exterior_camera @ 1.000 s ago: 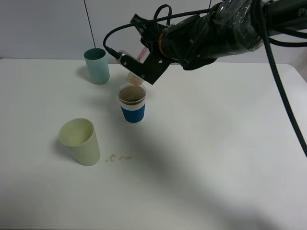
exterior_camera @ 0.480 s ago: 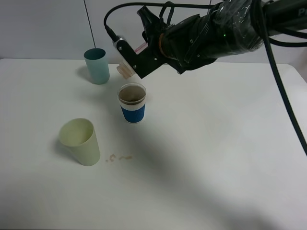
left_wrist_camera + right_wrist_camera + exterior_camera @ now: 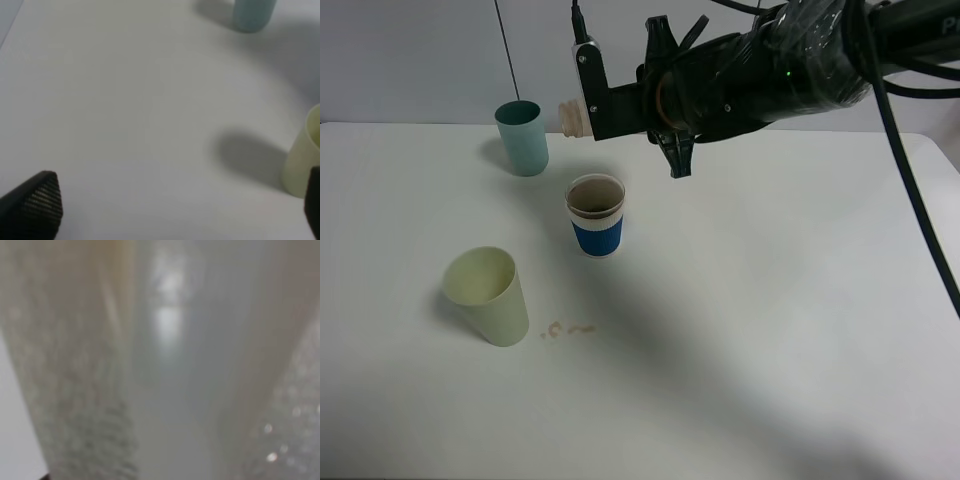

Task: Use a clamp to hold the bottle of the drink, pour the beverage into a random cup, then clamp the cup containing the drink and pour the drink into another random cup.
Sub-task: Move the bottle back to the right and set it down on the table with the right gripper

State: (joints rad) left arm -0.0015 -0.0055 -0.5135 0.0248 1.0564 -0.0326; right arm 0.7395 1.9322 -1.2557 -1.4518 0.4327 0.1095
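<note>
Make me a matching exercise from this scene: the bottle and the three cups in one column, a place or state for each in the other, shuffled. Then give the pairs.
Column 1
1. bottle
2. blue-banded cup
3. teal cup
4. pale green cup

Column 2
A. stands farthest back
B. next to the small brown drops
C. up in the air, neck pointing sideways
D. has brown liquid inside

Pairs: 1-C, 2-D, 3-A, 4-B

bottle [image 3: 573,114] mostly hidden inside right gripper [image 3: 598,100], green cup [image 3: 301,162] cropped
</note>
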